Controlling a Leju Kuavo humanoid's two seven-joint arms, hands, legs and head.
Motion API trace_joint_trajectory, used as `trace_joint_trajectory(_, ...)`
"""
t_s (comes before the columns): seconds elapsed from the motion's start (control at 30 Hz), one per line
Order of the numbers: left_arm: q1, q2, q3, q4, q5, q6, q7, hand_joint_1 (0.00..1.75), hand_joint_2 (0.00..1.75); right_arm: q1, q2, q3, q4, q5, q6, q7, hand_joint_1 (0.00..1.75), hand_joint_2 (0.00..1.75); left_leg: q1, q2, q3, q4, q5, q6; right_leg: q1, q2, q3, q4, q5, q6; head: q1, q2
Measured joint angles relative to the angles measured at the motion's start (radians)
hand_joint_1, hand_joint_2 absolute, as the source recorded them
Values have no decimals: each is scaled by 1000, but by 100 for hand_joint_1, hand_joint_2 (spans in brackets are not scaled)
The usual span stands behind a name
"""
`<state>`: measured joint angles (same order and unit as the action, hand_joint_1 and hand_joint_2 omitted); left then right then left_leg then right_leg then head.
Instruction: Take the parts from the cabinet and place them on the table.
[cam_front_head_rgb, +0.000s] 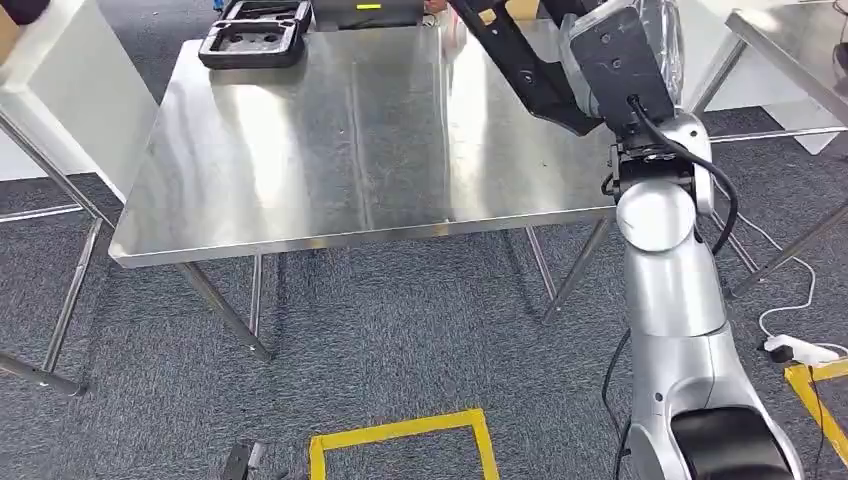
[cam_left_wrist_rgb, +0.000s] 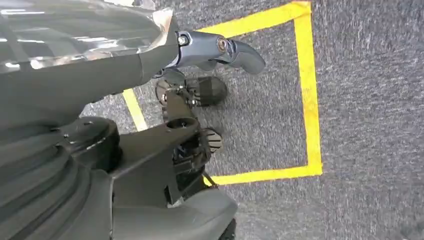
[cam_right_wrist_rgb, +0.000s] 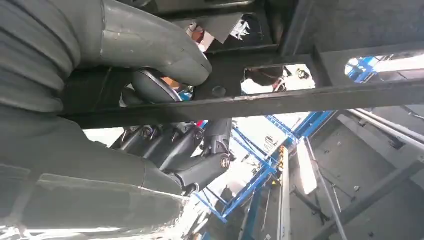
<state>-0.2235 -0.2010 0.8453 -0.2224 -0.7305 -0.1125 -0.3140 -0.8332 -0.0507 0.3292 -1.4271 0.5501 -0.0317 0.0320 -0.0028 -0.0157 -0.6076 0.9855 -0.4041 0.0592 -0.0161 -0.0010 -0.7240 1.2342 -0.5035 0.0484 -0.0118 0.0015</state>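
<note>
My right hand (cam_right_wrist_rgb: 165, 125) grips a black flat metal part (cam_right_wrist_rgb: 300, 97) with cut-out holes, thumb on one face and fingers (cam_right_wrist_rgb: 200, 165) wrapped under the other. In the head view my right forearm (cam_front_head_rgb: 635, 70) is raised over the far right of the steel table (cam_front_head_rgb: 350, 150), and the long black part (cam_front_head_rgb: 520, 65) slants down from the picture's top edge above the tabletop. Another black moulded part (cam_front_head_rgb: 250, 35) lies on the table's far left corner. My left hand (cam_left_wrist_rgb: 200, 90) hangs by my side over the carpet, fingers apart, holding nothing.
A yellow tape square (cam_front_head_rgb: 400, 440) marks the grey carpet in front of the table. White panels and a second table's legs (cam_front_head_rgb: 60, 190) stand to the left, another steel table (cam_front_head_rgb: 800, 50) to the right. A white cable and plug (cam_front_head_rgb: 800, 345) lie on the floor at right.
</note>
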Motion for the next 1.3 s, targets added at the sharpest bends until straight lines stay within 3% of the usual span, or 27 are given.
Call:
trace_joint_trajectory(0.07,-1,0,-8,-1,-2,2,0,0,175,-5,0,1,0,0,0,0,175,175,0,-4,0,9,-7,-8,-1,0,95,-197,74,11,1,0)
trace_joint_trajectory(0.1,-1,1,-11,-1,-2,5,0,0,175,-5,0,2,0,0,0,0,175,175,-8,-5,-6,19,-14,-15,2,2,115,-224,78,0,1,0)
trace_joint_trajectory(0.2,0,0,-18,-2,-3,12,-1,0,175,-8,0,5,0,0,1,0,175,175,-4,-5,-8,18,-16,-23,6,2,112,-225,80,-17,1,0)
trace_joint_trajectory(0.27,2,4,-23,-3,-3,19,-1,0,175,-12,0,5,1,5,2,4,175,175,-3,-4,-12,33,-29,-35,-8,1,117,-230,84,-26,2,0)
trace_joint_trajectory(0.3,1,3,-27,-3,-3,21,-1,0,175,-15,2,5,1,6,3,6,175,175,-2,1,-28,71,-57,-43,-10,1,118,-230,83,-34,-9,0)
trace_joint_trajectory(0.37,1,4,-33,-3,-3,27,-1,0,175,-17,2,5,1,7,10,8,175,175,7,6,-106,227,-132,-57,-10,1,118,-229,81,-37,-11,0)
trace_joint_trajectory(0.4,3,5,-33,-3,-3,29,1,0,175,-15,1,5,1,9,15,10,175,175,9,8,-145,302,-157,-61,-9,1,118,-229,80,-38,-11,0)
trace_joint_trajectory(0.43,4,5,-34,-3,-3,31,1,0,175,-12,0,5,3,13,16,13,175,175,11,9,-171,341,-158,-63,-10,1,119,-229,79,-39,-11,0)
trace_joint_trajectory(0.47,5,5,-37,-3,-3,32,1,0,175,-9,0,6,5,19,16,15,175,175,14,9,-170,325,-136,-63,-10,2,119,-229,79,-39,-11,0)
trace_joint_trajectory(0.5,6,6,-40,-3,-2,34,1,0,175,-9,-2,6,5,23,16,17,175,175,14,11,-144,259,-90,-61,-10,2,121,-229,78,-39,-11,0)
trace_joint_trajectory(0.57,5,7,-45,-3,-2,35,1,0,175,-10,-5,5,6,26,16,21,175,175,14,14,-56,78,-3,-52,-10,2,127,-229,75,-36,-11,0)
trace_joint_trajectory(0.6,5,7,-46,-3,-1,36,1,0,175,-10,-6,4,6,27,16,21,175,175,11,13,-27,25,-2,-46,-7,2,127,-229,72,-32,-10,0)
trace_joint_trajectory(0.63,5,8,-47,-4,-1,36,1,0,175,-11,-8,3,8,27,16,21,175,175,7,12,-26,21,-5,-42,0,3,125,-229,70,-27,-9,0)
trace_joint_trajectory(0.73,7,9,-50,-4,-1,38,2,0,175,-9,-13,3,11,37,17,24,175,175,0,10,-24,19,-8,-24,-4,1,130,-238,67,-10,-10,0)
trace_joint_trajectory(0.77,8,8,-53,-4,-1,38,2,0,175,-9,-16,1,11,40,17,24,175,175,13,11,-9,0,1,-13,4,0,122,-230,61,-5,-8,0)
trace_joint_trajectory(0.8,8,7,-56,-4,0,38,1,0,175,-9,-21,-2,11,41,17,25,175,175,7,11,-1,-6,2,-8,1,0,114,-197,46,-8,-6,0)
trace_joint_trajectory(0.87,8,8,-58,-4,2,38,2,0,175,-8,-26,-2,14,41,17,24,175,175,6,11,5,-6,-2,3,0,1,34,-43,-17,-20,-2,0)
trace_joint_trajectory(0.9,8,7,-59,-4,2,38,2,0,175,-4,-29,-2,16,41,18,25,175,175,5,11,5,-5,-5,6,0,1,-13,38,-42,-20,-2,0)
trace_joint_trajectory(0.93,9,8,-60,-4,2,38,2,0,175,-1,-32,-2,18,41,18,25,175,175,4,9,5,-4,-6,6,1,1,-42,83,-49,-15,-1,0)
trace_joint_trajectory(0.97,10,7,-60,-4,2,38,2,0,175,2,-34,-2,20,42,18,26,175,175,3,6,7,-4,-8,5,0,1,-46,78,-38,-8,1,0)
trace_joint_trajectory(1.0,10,7,-61,-4,2,38,2,0,175,3,-35,-3,21,42,18,26,175,175,3,4,9,-3,-10,3,0,1,-24,24,-8,2,1,0)
trace_joint_trajectory(1.07,10,7,-61,-4,2,38,2,0,175,2,-35,-3,21,42,18,26,175,175,4,1,15,7,-22,-5,-4,0,68,-169,77,19,2,0)
trace_joint_trajectory(1.1,10,7,-61,-4,2,38,2,0,175,2,-36,-3,22,42,18,26,175,175,2,0,13,14,-29,-11,-6,-1,90,-231,92,15,3,0)
trace_joint_trajectory(1.17,11,7,-61,-4,2,38,2,0,175,2,-37,-4,23,41,18,26,175,175,-5,-2,6,21,-36,-20,1,1,99,-226,92,-6,2,0)
trace_joint_trajectory(1.23,13,6,-61,-4,2,38,3,0,175,4,-38,-5,25,42,18,26,175,175,-3,-1,7,20,-37,-23,2,2,97,-225,91,-16,2,0)
trace_joint_trajectory(1.27,13,10,-61,-6,2,38,3,0,175,4,-38,-5,24,42,18,26,175,175,-2,-1,5,25,-45,-28,-11,2,103,-229,92,-21,1,0)
trace_joint_trajectory(1.3,13,8,-62,-6,2,38,2,0,175,2,-37,-5,24,42,18,26,175,175,-3,2,-5,48,-60,-37,-12,2,108,-229,88,-28,-3,0)
